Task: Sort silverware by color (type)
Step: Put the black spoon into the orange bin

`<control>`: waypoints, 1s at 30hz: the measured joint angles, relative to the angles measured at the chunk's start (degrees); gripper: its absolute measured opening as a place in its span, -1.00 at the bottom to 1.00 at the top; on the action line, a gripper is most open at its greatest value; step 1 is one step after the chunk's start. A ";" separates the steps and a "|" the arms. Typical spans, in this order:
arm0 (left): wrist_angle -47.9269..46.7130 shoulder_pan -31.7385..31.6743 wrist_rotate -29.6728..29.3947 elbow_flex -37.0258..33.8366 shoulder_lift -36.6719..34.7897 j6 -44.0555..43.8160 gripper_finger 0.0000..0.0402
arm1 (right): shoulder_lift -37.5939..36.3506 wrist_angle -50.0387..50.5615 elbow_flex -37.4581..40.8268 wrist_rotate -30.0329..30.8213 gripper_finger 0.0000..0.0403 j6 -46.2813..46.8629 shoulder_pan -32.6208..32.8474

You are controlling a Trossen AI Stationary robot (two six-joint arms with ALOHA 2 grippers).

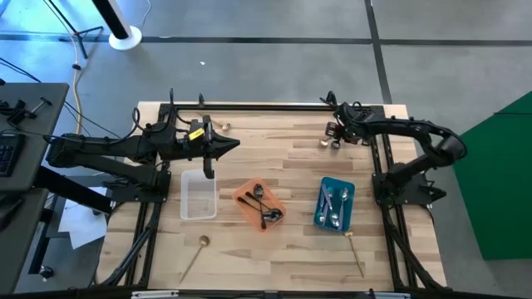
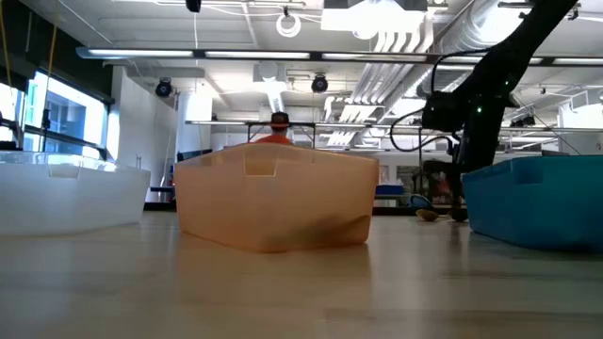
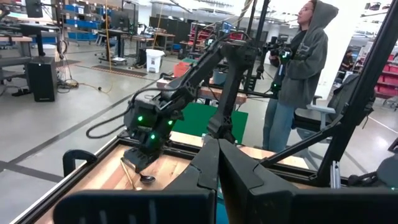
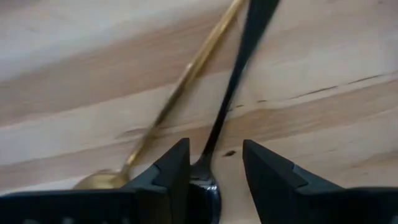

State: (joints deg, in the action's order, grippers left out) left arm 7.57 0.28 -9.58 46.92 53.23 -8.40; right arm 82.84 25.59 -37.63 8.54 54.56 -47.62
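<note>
Only the right wrist view shows right pincer (image 4: 214, 168) parted astride black spoon (image 4: 231, 87).

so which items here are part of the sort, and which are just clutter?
Job: slim gold spoon and black spoon under the right tool; silver spoons in the blue tray.
Clutter: yellow cable, white round stand base.

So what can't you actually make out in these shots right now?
- Right gripper: the black spoon sits between its parted fingers; contact unclear, wrist view blurred.
- Gold spoon: handle end cut off by the frame edge.
- Orange tray contents: hidden by its wall in the low view.
- Blue tray spoon count: too small from above.
</note>
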 joint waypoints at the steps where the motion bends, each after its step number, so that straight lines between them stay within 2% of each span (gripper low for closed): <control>1: 0.00 0.01 0.00 0.00 0.00 -0.01 -1.00 | 0.85 -0.25 0.00 0.00 -0.35 0.04 -0.04; 13: -0.02 0.01 0.00 0.00 0.00 -2.00 -1.00 | 4.03 -0.35 -0.24 3.01 -0.52 -1.02 0.05; 20: -0.02 0.01 0.00 0.00 0.00 -1.98 -1.00 | 4.08 2.67 -0.27 3.96 -0.95 -8.10 1.75; 30: -0.02 0.00 0.00 0.00 0.00 -1.97 -1.00 | 2.58 6.64 0.00 2.99 -0.99 -9.90 4.49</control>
State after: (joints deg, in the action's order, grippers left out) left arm 7.55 0.28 -9.58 46.92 53.23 -10.37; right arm 85.42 32.24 -37.63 11.52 44.66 -43.13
